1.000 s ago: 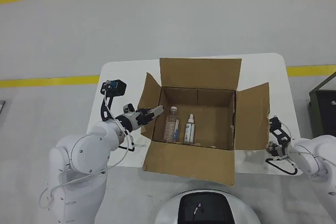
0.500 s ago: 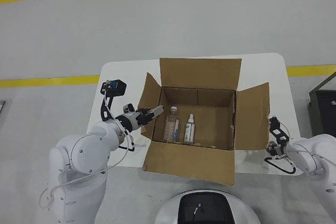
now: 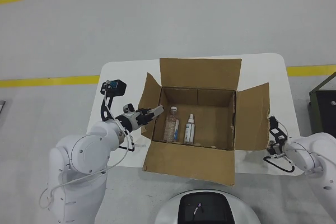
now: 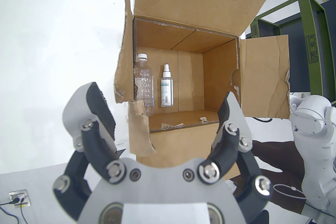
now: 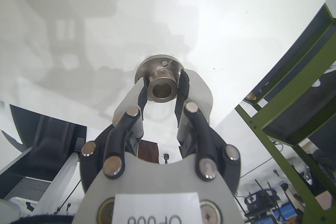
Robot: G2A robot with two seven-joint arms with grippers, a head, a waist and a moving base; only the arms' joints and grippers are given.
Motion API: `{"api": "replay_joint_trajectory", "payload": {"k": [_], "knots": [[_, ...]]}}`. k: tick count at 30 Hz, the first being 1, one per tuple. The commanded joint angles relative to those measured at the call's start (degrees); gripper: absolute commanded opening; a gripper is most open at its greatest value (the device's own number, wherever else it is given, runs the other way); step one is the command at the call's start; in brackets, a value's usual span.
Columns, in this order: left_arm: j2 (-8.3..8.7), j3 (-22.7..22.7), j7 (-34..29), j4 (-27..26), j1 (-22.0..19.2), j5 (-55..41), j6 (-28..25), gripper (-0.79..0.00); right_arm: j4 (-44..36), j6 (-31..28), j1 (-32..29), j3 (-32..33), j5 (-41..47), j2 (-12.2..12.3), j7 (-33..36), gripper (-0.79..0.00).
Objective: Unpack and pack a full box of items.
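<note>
A brown cardboard box (image 3: 186,163) stands open at the middle of the white worktop (image 3: 123,74), all four flaps spread outward. On its floor, toward the 9 o'clock wall, lie two things side by side with caps pointing to 12 o'clock: a clear plastic bottle with a white cap (image 3: 171,124), nearest that wall, and a small white spray bottle with a pale label (image 3: 189,130) just beside it at its 3 o'clock. The rest of the box floor is bare cardboard.

The left jaws sit at the box's 9 o'clock, just beside the torn edge of the flap on that side, pointing toward the box. They are spread wide and hold nothing. Whether a tip touches the flap cannot be told.

The right jaws are at the box's 4 o'clock, past the outer flap and over the worktop. They are drawn narrow around a short silver metal bushing with a round flange (image 5: 161,86), closing on its barrel, flange away from the wrist.

A green metal rack (image 3: 316,96) stands off the worktop at 3 o'clock, and a yellow floor line (image 3: 45,81) runs behind.
</note>
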Motion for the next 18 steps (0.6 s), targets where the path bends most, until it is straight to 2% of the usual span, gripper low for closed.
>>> {"api": "replay_joint_trajectory", "payload": {"k": [1, 2, 4, 8, 12, 15, 18], "knots": [[0.00, 0.00, 0.00, 0.00, 0.00, 0.00, 0.00, 0.000, 0.15, 0.01, 0.11, -0.09, 0.04, 0.00, 0.05, -0.613], [0.00, 0.00, 0.00, 0.00, 0.00, 0.00, 0.00, 0.000, 0.21, 0.07, 0.16, -0.11, -0.05, 0.01, 0.10, -0.708], [0.00, 0.00, 0.00, 0.00, 0.00, 0.00, 0.00, 0.000, 0.24, 0.28, 0.22, -0.10, 0.01, 0.01, 0.05, -0.785], [0.00, 0.00, 0.00, 0.00, 0.00, 0.00, 0.00, 0.000, -1.28, 2.00, 0.14, 1.89, 0.89, 0.12, 0.03, -0.785], [0.00, 0.00, 0.00, 0.00, 0.00, 0.00, 0.00, 0.000, -5.92, 5.76, -0.72, 8.40, 5.03, 0.43, 0.61, -0.785], [0.00, 0.00, 0.00, 0.00, 0.00, 0.00, 0.00, 0.000, -9.96, 10.47, -1.12, 15.50, 11.46, 0.52, 0.52, -0.785], [0.00, 0.00, 0.00, 0.00, 0.00, 0.00, 0.00, 0.000, -14.23, 13.91, -1.29, 23.27, 22.23, 0.45, -0.15, -0.785]]}}
